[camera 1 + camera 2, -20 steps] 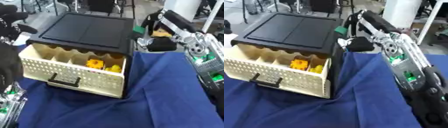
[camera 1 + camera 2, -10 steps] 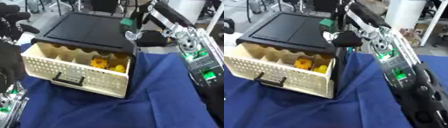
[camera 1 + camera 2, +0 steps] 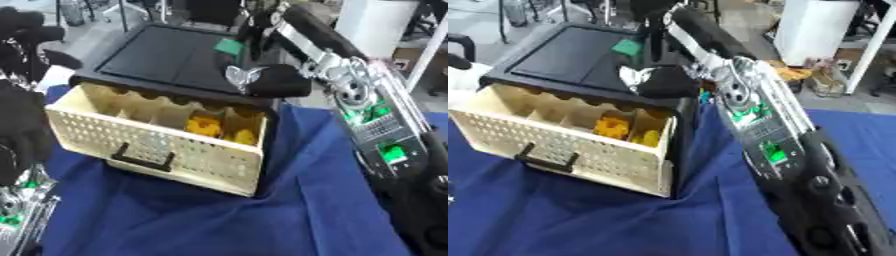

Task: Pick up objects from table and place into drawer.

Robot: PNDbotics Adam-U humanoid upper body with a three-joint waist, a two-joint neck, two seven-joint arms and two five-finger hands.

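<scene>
The right hand (image 3: pixel 278 86) curls its fingers round a crinkled silver thing (image 3: pixel 241 76), held over the black cabinet top (image 3: pixel 166 55). The open drawer (image 3: pixel 157 145), with yellow pieces (image 3: pixel 206 126) inside, lies just below and nearer the camera. Blue cloth (image 3: pixel 262 215) covers the table. The left hand (image 3: pixel 22 145), at the left edge, is too dark to read.

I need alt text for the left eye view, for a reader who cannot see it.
The robot's right hand holds a small silvery object above the black cabinet, near its open cream drawer. Yellow items lie inside the drawer, and a blue cloth covers the table.
</scene>
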